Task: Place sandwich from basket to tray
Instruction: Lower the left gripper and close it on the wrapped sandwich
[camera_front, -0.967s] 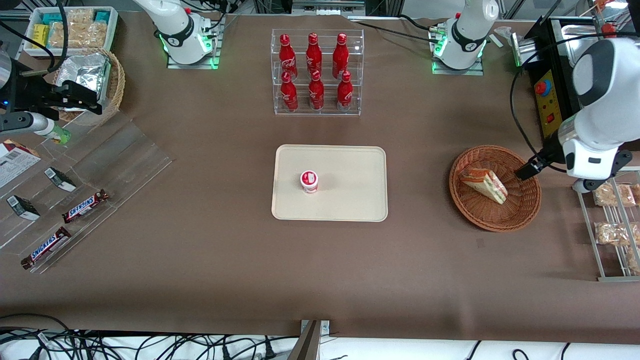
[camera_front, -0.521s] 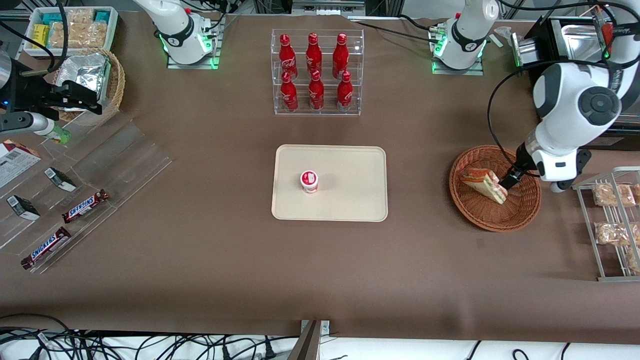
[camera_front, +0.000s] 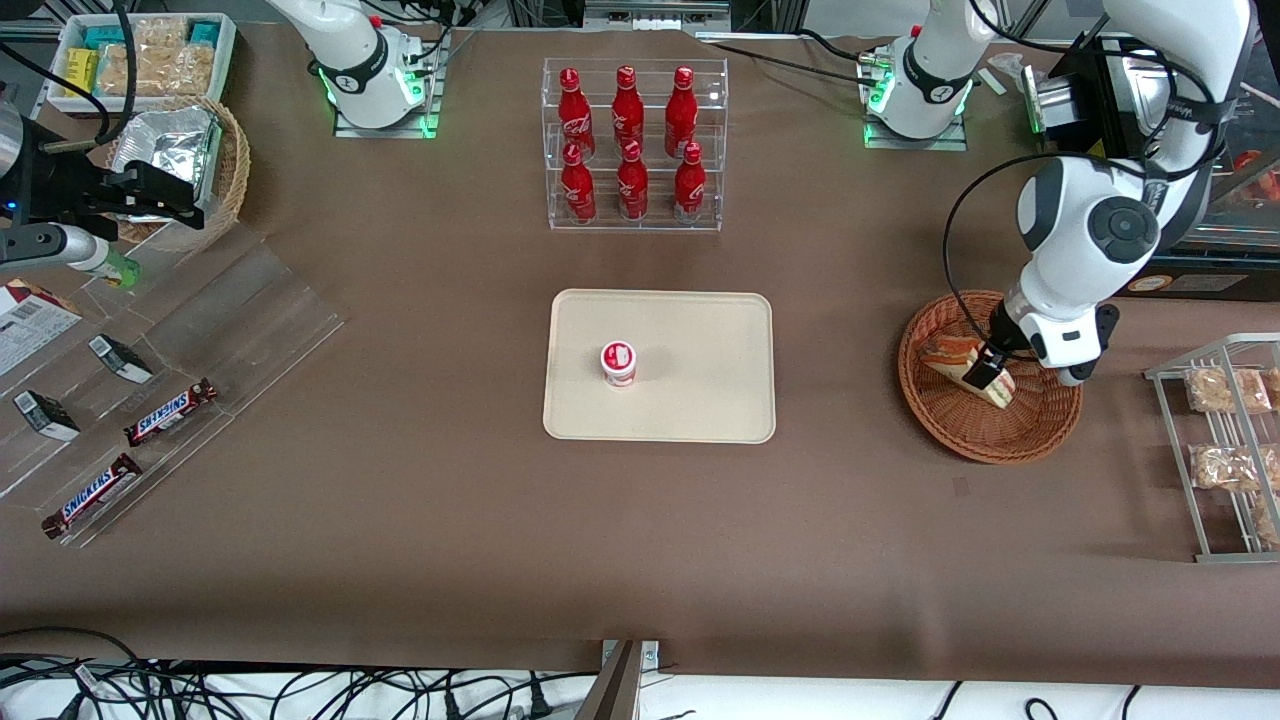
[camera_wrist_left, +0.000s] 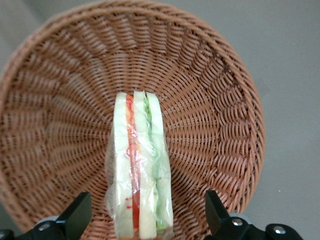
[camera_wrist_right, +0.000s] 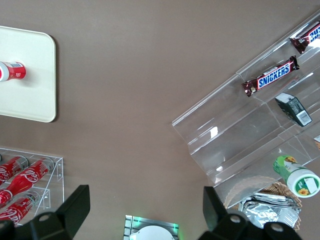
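The clear-wrapped sandwich (camera_front: 945, 352) lies in the reddish-brown wicker basket (camera_front: 990, 455) toward the working arm's end of the table. My left gripper (camera_front: 985, 375) hangs over the sandwich, inside the basket's rim. The left wrist view shows the sandwich (camera_wrist_left: 140, 170) standing on edge in the basket (camera_wrist_left: 215, 100). The gripper (camera_wrist_left: 147, 220) is open, one black finger (camera_wrist_left: 75, 216) on each side of the wedge with a gap between each and the wrap. The cream tray (camera_front: 700, 400) lies mid-table and carries a small red-and-white cup (camera_front: 619, 363).
A clear rack of red bottles (camera_front: 632, 150) stands farther from the front camera than the tray. A wire rack with snack packets (camera_front: 1225, 450) sits beside the basket. An acrylic display with Snickers bars (camera_front: 170, 412) and a tan basket with foil (camera_front: 185, 150) lie toward the parked arm's end.
The left arm has come down over the basket, and the gripper has come to hang over the sandwich. The sandwich has not moved.
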